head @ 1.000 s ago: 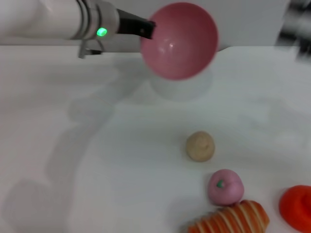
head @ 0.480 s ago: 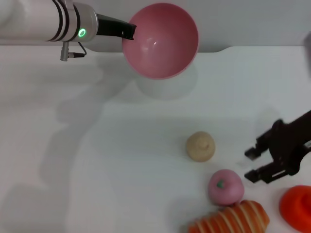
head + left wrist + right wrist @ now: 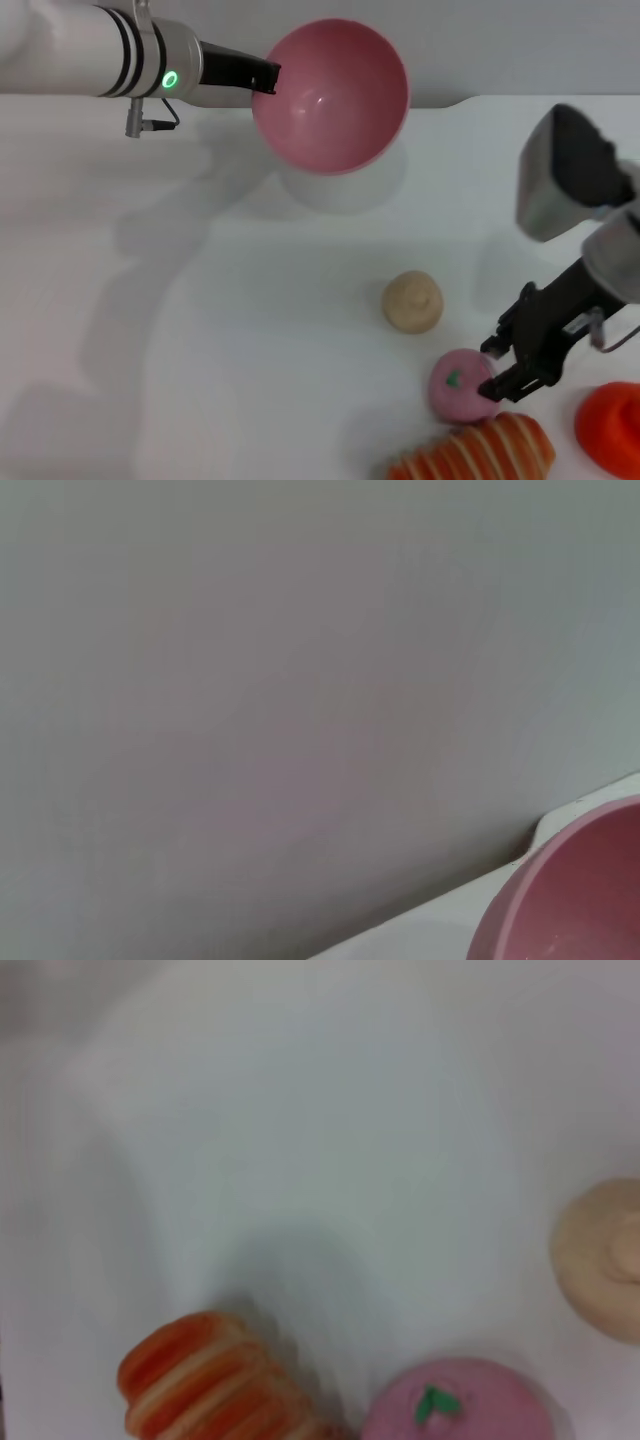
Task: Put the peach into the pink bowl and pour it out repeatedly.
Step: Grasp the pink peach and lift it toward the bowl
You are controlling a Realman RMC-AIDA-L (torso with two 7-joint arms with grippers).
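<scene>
Right gripper [image 3: 492, 368], spread, has dropped in from the right beside peach [image 3: 462, 385]; left gripper holds bowl [image 3: 330, 95] aloft far left — pickup imminent

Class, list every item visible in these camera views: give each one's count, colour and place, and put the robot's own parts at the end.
Pink bowl: one, glossy pink, held above the table's far side, empty.
Peach: one, pink with a green stem mark, near side of the table, right of centre.
Beige ball: one, tan with a nub, just beyond the peach.
Striped toy: one, orange and white, near edge, beside the peach.
Orange object: one, near right corner, partly cut off.
Table: one, white.
Left claw: black, gripping the bowl's rim.
Right claw: black, open, at the peach's right side.
</scene>
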